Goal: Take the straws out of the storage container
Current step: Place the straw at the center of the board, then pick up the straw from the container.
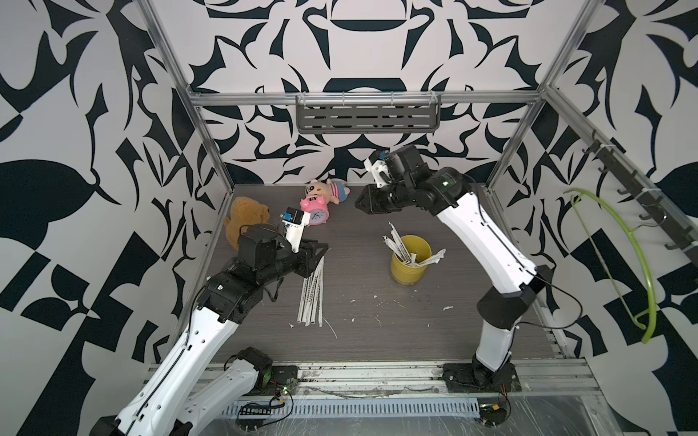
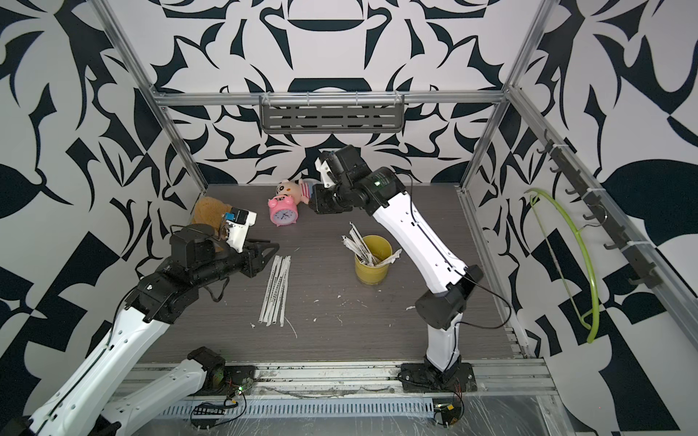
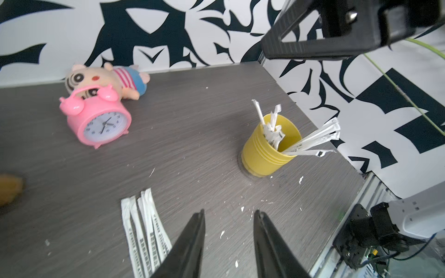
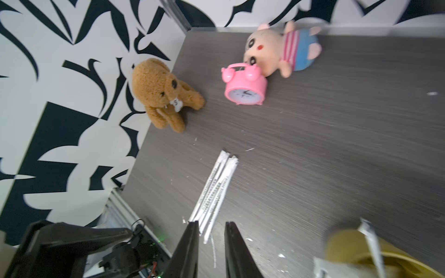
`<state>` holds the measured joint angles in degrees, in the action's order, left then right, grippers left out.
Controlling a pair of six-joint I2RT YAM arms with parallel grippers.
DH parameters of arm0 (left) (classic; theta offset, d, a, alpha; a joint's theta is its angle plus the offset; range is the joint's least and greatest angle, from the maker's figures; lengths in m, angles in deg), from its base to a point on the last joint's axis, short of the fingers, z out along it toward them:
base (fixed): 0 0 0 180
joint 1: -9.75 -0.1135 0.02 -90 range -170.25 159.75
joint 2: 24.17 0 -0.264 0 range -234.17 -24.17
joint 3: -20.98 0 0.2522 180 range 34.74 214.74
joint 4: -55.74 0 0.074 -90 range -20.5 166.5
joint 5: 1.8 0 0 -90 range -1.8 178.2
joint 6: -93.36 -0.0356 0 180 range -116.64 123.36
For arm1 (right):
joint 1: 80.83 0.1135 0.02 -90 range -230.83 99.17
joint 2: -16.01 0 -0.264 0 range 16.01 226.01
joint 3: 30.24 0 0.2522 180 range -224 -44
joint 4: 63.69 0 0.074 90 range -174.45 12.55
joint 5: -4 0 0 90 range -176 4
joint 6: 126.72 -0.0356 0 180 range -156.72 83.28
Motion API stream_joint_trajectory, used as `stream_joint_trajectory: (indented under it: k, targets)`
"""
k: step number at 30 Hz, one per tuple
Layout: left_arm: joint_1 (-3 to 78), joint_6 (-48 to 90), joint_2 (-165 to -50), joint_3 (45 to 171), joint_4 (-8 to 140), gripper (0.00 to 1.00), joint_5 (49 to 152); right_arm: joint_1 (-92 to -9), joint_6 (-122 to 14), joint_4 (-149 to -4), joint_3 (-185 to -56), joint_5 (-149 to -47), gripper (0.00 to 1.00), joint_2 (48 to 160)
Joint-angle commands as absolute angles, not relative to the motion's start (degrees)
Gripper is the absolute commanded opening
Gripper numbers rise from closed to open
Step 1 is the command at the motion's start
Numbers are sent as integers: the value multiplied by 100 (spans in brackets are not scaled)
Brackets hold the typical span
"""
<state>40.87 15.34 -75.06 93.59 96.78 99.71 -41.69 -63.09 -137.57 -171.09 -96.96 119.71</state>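
Wide grey surface (image 1: 377, 339), both arms up off it. The left hand (image 3: 228, 213) hangs over the far end of the row (image 1: 311, 298), jaws apart, nothing in them. The right hand (image 4: 212, 222) hovers high toward the back wall, beyond the cup (image 1: 409, 264), jaws a narrow gap apart and empty too.

The cup stands upright right of centre, well apart from the row. The pink clock (image 1: 315, 215) sits further back, clear of any likely path.

Now the straws (image 1: 398, 241): one bunch leans out over the cup's far-left rim, another fans low over the right rim, so plenty remain inside. A handful already lie side by side in that row.

Here's the danger, I'd say. Those leaning straws press on the rim, so a sideways pull could tip that light cup and spill the lot. A fingertip clipping the rim on the way in would do the same. The wrappers are flat and thin: a pinch may slip off, or drag out several at once. And either hand swinging low could scatter the tidy row. Scraps (image 1: 447, 308) dot the surface; harmless.
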Motion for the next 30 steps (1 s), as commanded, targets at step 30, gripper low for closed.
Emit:
stream_joint_trajectory:
  k: [30]
  targets:
    - [5062,1528,-12434,12985,9821,37,10122,-5024,-4793,-12324,-13419,-8617,18,8632]
